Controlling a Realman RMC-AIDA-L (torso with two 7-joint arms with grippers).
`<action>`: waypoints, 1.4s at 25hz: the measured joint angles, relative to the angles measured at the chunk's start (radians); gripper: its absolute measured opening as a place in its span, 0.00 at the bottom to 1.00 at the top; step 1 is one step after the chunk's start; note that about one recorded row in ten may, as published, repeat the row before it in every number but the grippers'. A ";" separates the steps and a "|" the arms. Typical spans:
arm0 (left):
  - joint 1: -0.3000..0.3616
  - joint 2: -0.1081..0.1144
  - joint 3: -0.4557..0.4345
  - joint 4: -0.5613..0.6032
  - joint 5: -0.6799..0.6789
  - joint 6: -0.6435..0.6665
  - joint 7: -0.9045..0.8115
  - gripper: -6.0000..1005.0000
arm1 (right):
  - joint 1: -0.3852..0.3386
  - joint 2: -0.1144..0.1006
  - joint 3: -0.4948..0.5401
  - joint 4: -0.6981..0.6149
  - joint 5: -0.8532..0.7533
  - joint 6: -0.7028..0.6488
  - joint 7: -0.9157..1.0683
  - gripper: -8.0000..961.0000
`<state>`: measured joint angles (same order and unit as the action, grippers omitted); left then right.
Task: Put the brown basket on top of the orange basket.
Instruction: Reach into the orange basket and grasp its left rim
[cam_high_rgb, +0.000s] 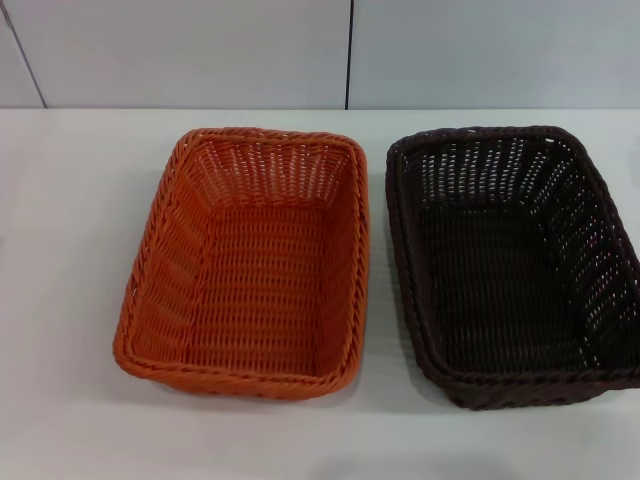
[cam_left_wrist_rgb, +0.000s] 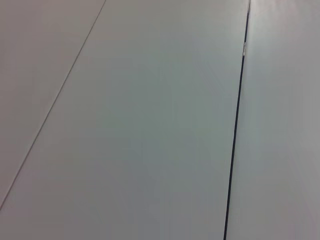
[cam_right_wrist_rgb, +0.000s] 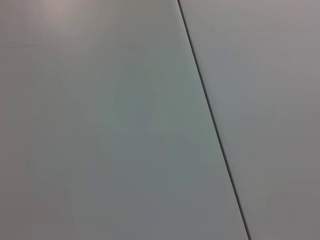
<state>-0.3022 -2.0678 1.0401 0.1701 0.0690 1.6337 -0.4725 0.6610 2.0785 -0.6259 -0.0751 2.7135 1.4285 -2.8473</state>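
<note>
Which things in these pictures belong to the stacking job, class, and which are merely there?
Belonging to the job:
- brown basket, on the robot's right, empty
- orange basket, beside it on the left, apart, empty

Merely there:
- white table
- panelled wall behind

Neither gripper is in view.

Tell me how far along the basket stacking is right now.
Nothing looks done yet. The brown basket sits on the white table beside the orange basket, on its right, with a narrow gap between them. Both look empty and upright. Nothing is in hand: neither hand appears in any view, and both wrist views show only plain panels. Left: grasp the brown basket, lift it, set it on the orange one.
</note>
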 joint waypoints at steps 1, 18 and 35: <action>0.000 0.000 0.000 0.000 0.000 0.000 0.000 0.84 | 0.000 0.000 0.000 0.000 0.000 0.000 0.000 0.69; 0.005 0.000 0.000 -0.001 0.000 -0.002 0.000 0.81 | 0.000 0.000 0.000 0.011 0.000 -0.002 0.004 0.69; -0.015 0.191 0.215 0.366 0.316 -0.574 -0.567 0.78 | -0.004 0.000 0.000 0.011 0.000 -0.021 0.003 0.69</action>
<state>-0.3168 -1.8764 1.2547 0.5357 0.3852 1.0599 -1.0390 0.6571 2.0781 -0.6257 -0.0644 2.7136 1.4080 -2.8439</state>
